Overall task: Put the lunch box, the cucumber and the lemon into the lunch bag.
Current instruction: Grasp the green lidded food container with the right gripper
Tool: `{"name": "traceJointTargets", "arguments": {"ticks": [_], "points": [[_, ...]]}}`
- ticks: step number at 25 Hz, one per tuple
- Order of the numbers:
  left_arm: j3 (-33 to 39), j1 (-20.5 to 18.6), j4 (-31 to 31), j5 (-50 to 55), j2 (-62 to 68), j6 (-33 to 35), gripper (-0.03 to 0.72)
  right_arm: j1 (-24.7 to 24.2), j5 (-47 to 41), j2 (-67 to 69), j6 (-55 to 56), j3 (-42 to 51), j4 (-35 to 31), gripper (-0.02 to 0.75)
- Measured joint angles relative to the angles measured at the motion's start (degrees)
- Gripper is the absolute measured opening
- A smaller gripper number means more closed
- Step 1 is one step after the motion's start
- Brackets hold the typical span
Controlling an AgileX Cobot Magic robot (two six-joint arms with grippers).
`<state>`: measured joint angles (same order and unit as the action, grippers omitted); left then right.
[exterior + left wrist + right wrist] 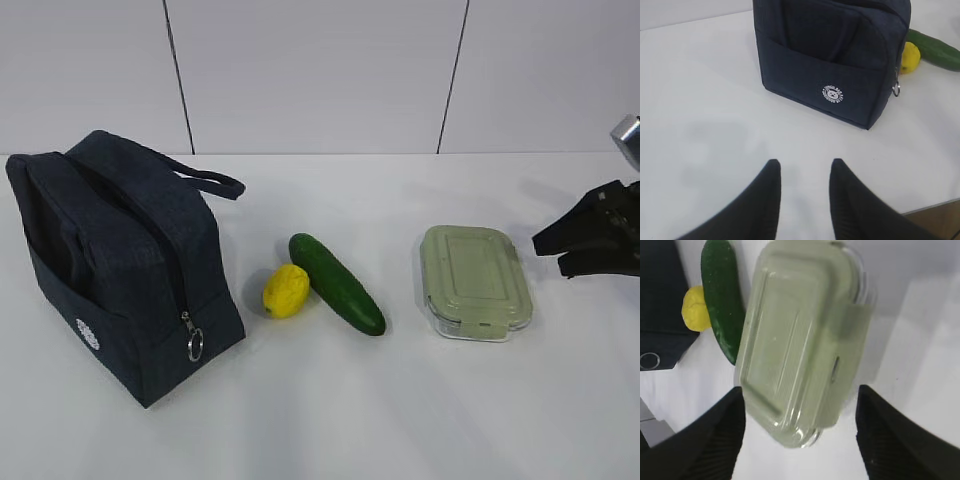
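On the white table (330,420), the sage-lidded clear lunch box (476,282) lies flat beside the wide-spread right gripper (800,405). Left gripper (805,172) hangs empty, partly parted, near the navy fabric lunch bag (830,55).

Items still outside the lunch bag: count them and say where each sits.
3. The lemon lies just right of the lunch bag, touching the cucumber angled beside it. The lunch box sits farther right, near the right end effector. The bag's interior is mostly hidden.
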<state>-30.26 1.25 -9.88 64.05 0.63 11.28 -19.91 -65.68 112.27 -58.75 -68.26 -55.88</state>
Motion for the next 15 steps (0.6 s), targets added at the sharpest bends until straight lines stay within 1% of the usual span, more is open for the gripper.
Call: {"name": "traceJointTargets", "arguments": {"ticks": [7,15], "points": [[0.0,0.0,0.0,0.0,0.0,0.0,0.242,0.0,-1.3,9.7,-0.8,-9.2,-1.5,0.523],[0.0,0.0,0.0,0.0,0.0,0.0,0.242,0.6,-1.4,12.8,-2.0,-12.2,-2.1,0.524]]}}
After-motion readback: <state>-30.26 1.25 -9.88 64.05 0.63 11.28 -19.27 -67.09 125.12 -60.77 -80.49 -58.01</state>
